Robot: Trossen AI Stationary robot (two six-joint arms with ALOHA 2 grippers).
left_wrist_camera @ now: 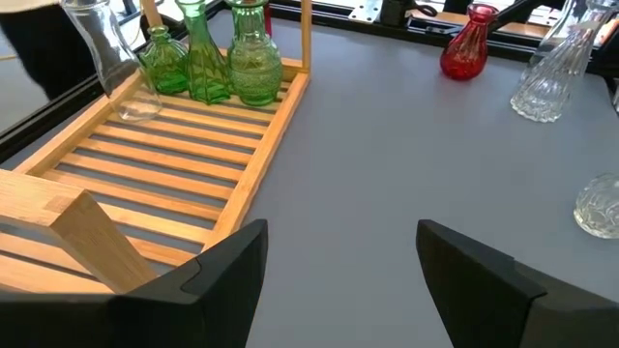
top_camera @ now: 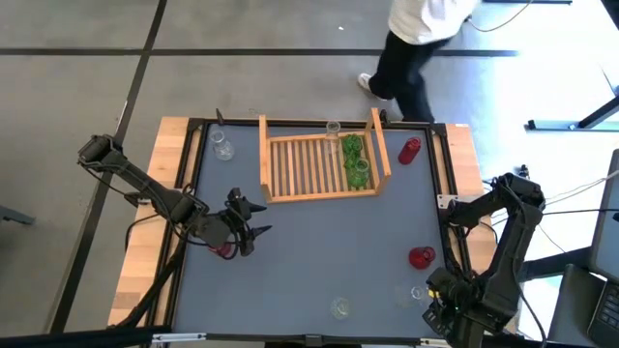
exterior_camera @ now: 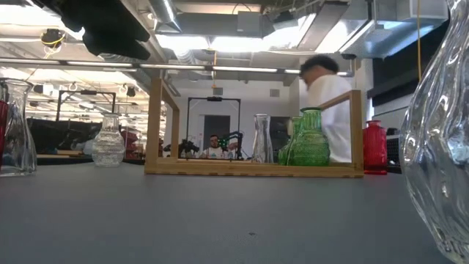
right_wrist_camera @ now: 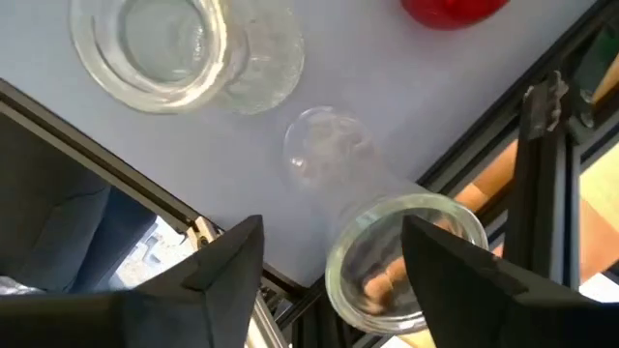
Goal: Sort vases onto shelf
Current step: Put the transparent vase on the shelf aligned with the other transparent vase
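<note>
- Vases first: three green vases (left_wrist_camera: 208,58) stand bunched at one end of the shelf (top_camera: 309,169), with a clear vase (left_wrist_camera: 102,53) beside them at the shelf's far rim, so we judge the sort roughly under halfway.
- Shelf sits near the far edge of the worktop (top_camera: 319,261), slats mostly bare, plenty of room for more.
- Left outside it: a red vase (top_camera: 409,151) just past the shelf's end board toward the far right corner, another red vase (top_camera: 421,257) near the right edge, a clear vase (top_camera: 221,147) toward the far left corner, a clear one (top_camera: 339,307) at the near edge, and a clear one (right_wrist_camera: 411,266) by the near right corner.
- We make out something red under the left gripper too, likely one more vase, but it is too hidden to be sure.
- Left gripper (top_camera: 242,237) hangs over the left half of the worktop, its fingers (left_wrist_camera: 232,271) wide apart and holding nothing, looking toward the shelf.
- Right gripper (right_wrist_camera: 329,280) is down at the near right corner, fingers spread on either side of that clear vase's rim, not closed on it as far as we see.
- Around us: a person (top_camera: 411,43) crosses the floor beyond the far edge, clear of both arms.
- In the way: the shelf's raised end boards, we reckon, and the crowded green cluster.
</note>
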